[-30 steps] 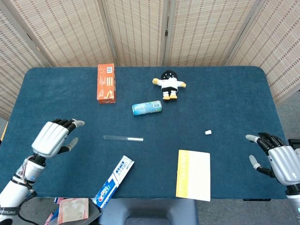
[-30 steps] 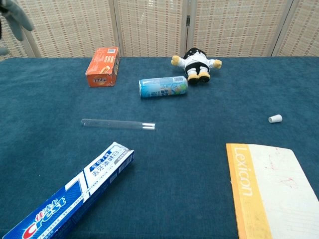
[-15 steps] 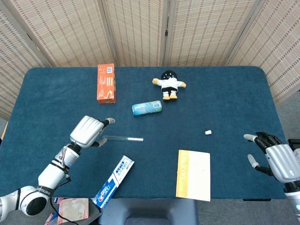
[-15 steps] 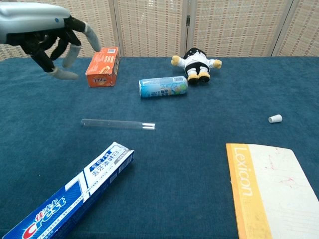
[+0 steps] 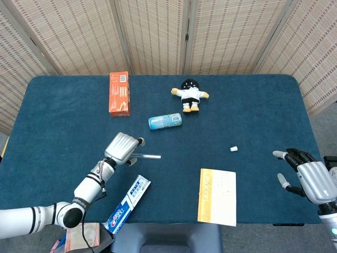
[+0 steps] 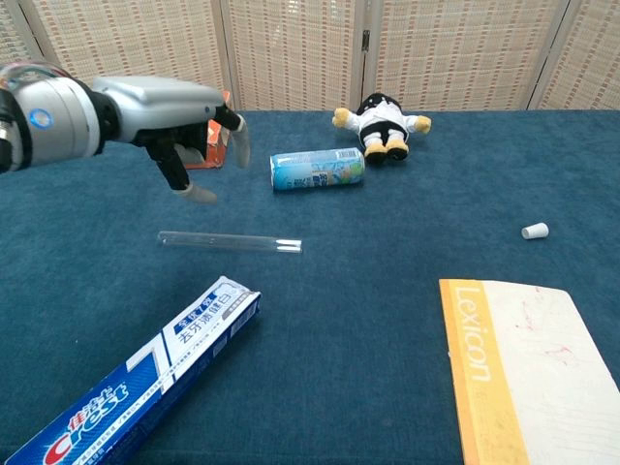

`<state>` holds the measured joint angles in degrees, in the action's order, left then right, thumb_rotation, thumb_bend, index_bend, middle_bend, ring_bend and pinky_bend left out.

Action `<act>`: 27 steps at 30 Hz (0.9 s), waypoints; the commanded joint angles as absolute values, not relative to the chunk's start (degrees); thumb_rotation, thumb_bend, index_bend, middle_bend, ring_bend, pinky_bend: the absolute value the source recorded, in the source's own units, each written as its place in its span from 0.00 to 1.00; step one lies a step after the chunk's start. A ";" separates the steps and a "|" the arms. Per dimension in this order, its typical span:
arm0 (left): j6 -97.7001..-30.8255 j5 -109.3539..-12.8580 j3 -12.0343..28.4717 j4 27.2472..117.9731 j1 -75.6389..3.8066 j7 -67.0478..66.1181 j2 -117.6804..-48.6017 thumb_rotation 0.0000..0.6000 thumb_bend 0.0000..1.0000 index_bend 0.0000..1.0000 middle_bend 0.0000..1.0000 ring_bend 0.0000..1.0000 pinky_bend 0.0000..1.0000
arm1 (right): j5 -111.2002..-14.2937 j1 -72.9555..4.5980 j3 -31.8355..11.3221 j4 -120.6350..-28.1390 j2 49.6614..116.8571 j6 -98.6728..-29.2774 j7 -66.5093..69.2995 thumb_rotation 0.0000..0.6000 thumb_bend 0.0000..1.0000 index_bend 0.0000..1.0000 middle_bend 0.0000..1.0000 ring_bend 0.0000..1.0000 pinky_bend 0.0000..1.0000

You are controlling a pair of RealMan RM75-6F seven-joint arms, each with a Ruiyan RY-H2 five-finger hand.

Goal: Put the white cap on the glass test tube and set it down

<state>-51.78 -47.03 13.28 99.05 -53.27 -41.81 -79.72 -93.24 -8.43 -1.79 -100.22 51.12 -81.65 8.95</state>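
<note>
The glass test tube (image 6: 230,241) lies flat on the blue table, left of centre; in the head view only its right part (image 5: 150,155) shows past my hand. My left hand (image 5: 122,148) (image 6: 179,114) hovers just above the tube's left half with fingers spread, holding nothing. The small white cap (image 5: 234,149) (image 6: 534,231) rests on the table far to the right. My right hand (image 5: 310,178) stays open near the table's right edge, away from the cap. It is absent from the chest view.
A Crest toothpaste box (image 5: 127,204) (image 6: 136,380) lies near the front edge. A yellow-and-white book (image 5: 217,196) (image 6: 523,368) sits front right. An orange box (image 5: 119,93), a blue can (image 5: 165,122) (image 6: 317,169) and a small doll (image 5: 189,95) (image 6: 382,120) stand farther back.
My left hand has swept right from the table's left side and now hangs over the tube. The right hand has barely shifted. Tube and cap have not moved.
</note>
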 commanded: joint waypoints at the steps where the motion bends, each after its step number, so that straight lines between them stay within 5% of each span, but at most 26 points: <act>1: -52.24 -42.90 12.34 96.03 -56.12 -44.65 -82.70 1.00 0.24 0.37 1.00 1.00 1.00 | -93.14 -8.55 -1.78 -100.12 51.19 -81.47 9.06 1.00 0.38 0.23 0.35 0.20 0.25; 5: -52.73 -39.66 11.81 94.28 -57.71 -46.19 -84.26 0.95 0.24 0.37 1.00 1.00 1.00 | -93.18 -8.69 -1.71 -100.02 51.17 -81.28 9.18 1.00 0.38 0.23 0.35 0.20 0.25; 8: -52.24 -34.22 11.11 91.95 -59.57 -47.73 -86.02 0.70 0.24 0.40 1.00 1.00 1.00 | -92.92 -8.75 -1.58 -99.78 50.91 -80.94 9.56 1.00 0.39 0.23 0.35 0.20 0.25; 11: -51.75 -31.56 10.43 90.14 -60.89 -48.42 -87.18 0.60 0.24 0.42 1.00 1.00 1.00 | -92.73 -8.79 -1.59 -99.60 50.85 -80.88 9.80 1.00 0.39 0.23 0.35 0.20 0.25; 27: -50.74 -28.31 8.39 82.51 -64.27 -47.23 -93.07 0.66 0.24 0.43 1.00 1.00 1.00 | -92.40 -9.04 -1.46 -99.23 50.89 -80.52 10.15 1.00 0.39 0.23 0.35 0.20 0.25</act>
<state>-50.93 -28.38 8.50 82.75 -64.07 -47.34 -92.84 -92.40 -9.05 -1.46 -99.23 50.89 -80.53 10.15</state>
